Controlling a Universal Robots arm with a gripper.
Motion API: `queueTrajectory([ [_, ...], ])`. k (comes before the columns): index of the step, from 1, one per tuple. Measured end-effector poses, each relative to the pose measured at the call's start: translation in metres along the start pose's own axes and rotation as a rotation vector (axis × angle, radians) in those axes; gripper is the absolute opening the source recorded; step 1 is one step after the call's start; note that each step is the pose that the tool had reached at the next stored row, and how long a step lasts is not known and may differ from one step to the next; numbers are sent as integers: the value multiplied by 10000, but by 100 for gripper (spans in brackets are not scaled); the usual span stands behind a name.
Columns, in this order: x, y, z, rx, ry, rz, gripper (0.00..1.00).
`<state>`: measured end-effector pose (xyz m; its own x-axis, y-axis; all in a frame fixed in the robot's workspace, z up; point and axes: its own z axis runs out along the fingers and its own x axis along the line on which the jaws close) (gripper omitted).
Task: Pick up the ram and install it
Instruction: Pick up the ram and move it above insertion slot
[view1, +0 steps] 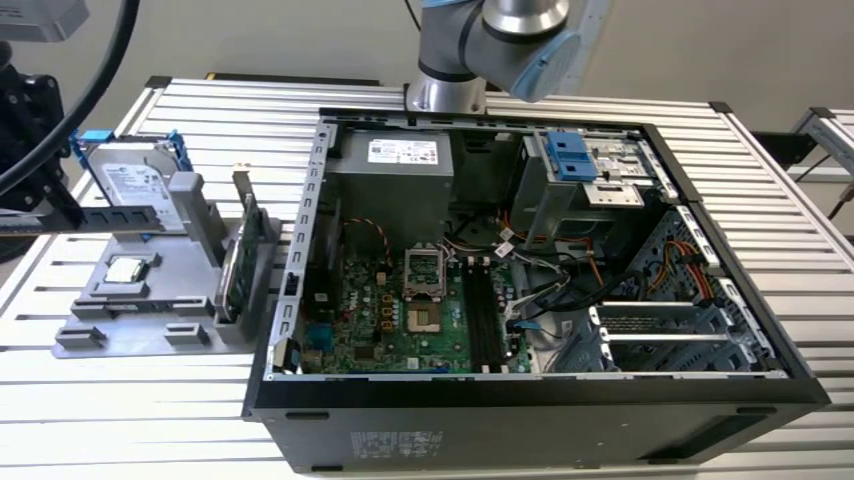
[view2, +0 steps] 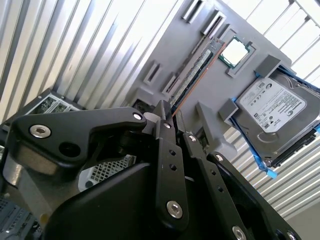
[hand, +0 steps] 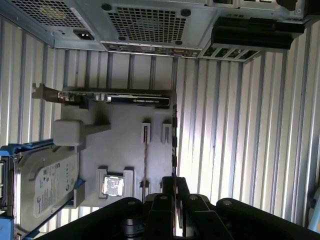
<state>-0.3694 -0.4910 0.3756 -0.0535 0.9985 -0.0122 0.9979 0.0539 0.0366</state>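
The ram is a thin green stick held in the air by my gripper, out of the grey holder. In the second wrist view the ram shows its row of chips and a copper edge. My gripper hangs well above the holder, over its outer edge, and grips the ram. The black fingers lie close together with the ram between them, and the tips of the gripper hide the stick's near end. The open computer case shows black memory slots on its motherboard.
The holder carries a square silver processor, a hard drive in a blue frame and an upright green card with a metal bracket. The case's rear panel faces the holder across the slatted metal table.
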Motion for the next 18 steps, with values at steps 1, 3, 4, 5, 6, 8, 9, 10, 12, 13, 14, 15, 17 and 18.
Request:
queueTrajectory([
  [1,0,3,0,0,0,0,0],
  [3,0,9,0,0,0,0,0],
  [4,0,11,0,1,0,0,0],
  [5,-1,14,0,0,0,0,0],
  [6,-1,17,1,0,0,1,0],
  [8,-1,22,1,1,0,0,0],
  [9,-1,24,0,1,-1,0,0],
  [10,-1,26,1,0,0,0,0],
  [12,-2,31,1,0,0,0,0],
  [13,-1,33,0,1,-1,0,0],
  [14,-2,35,1,0,0,0,0],
  [15,-2,37,1,1,-1,1,0],
  [17,-2,41,1,1,0,0,0],
  [18,-2,43,2,0,0,0,0],
])
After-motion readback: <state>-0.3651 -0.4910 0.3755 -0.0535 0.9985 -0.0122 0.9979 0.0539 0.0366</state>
